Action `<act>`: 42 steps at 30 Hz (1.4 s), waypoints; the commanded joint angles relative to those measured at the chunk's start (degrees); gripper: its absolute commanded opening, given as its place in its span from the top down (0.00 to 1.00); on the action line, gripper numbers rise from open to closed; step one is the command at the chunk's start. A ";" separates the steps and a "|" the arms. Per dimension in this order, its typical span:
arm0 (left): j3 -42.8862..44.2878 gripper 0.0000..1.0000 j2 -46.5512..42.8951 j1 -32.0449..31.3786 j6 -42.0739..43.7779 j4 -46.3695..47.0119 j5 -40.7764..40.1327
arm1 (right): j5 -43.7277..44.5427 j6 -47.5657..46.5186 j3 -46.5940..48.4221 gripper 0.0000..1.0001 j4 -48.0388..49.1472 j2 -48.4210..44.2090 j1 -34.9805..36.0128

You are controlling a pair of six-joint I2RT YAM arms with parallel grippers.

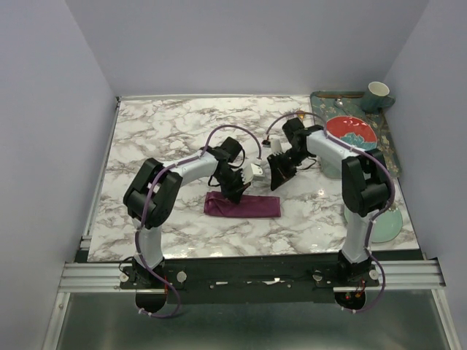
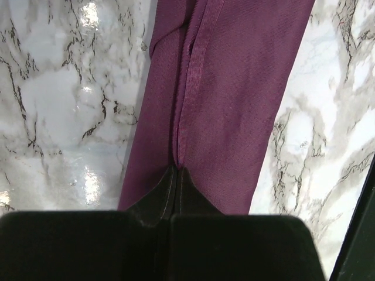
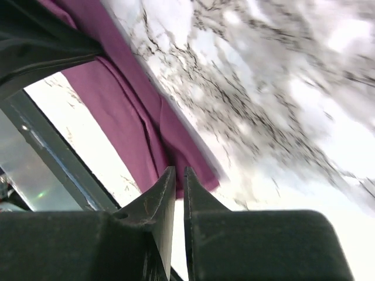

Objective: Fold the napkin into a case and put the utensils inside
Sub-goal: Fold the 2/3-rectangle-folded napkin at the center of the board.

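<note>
I have the napkin (image 1: 252,206) lying flat on the marble bench (image 1: 175,131), near its front edge and about midway between the two arms. It is folded into a long narrow strip that runs left to right in the top view.

My left arm (image 1: 182,171) reaches in from the left, and the left jaws are down on the left part of the strip. In the left wrist view they are fully closed, with the tips meeting right where a lengthwise fold line in the napkin (image 2: 228,88) ends. The tips touch the cloth, but I cannot tell whether a layer is caught between them.

My right arm (image 1: 336,149) bends in from the right. The right jaws hang above the bench just behind the strip's right end, clear of the cloth. The right wrist view is blurred, but it shows a thin gap between the tips with nothing in it, and one end of the napkin (image 3: 117,105) lying just beyond them.

At the back right, a dark tray (image 1: 388,144) carries a red plate (image 1: 352,131) and a mug (image 1: 377,95). A green plate (image 1: 388,224) sits at the right front, beside the right arm's base.
</note>
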 commanded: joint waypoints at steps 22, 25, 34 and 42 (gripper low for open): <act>1.15 1.00 -1.50 -1.45 0.00 -2.15 0.76 | -7.58 5.84 11.03 0.74 -1.14 7.56 -1.00; -0.69 1.00 -2.37 -1.89 -0.97 -0.92 1.03 | -8.82 6.89 12.00 0.74 0.52 9.77 0.93; -3.87 1.00 -4.31 -3.03 -2.82 0.84 1.73 | -9.61 7.60 12.70 0.75 4.31 13.90 7.18; -2.46 1.00 -5.98 -3.03 -4.22 0.58 2.34 | -9.61 6.02 11.04 0.75 4.57 15.22 10.08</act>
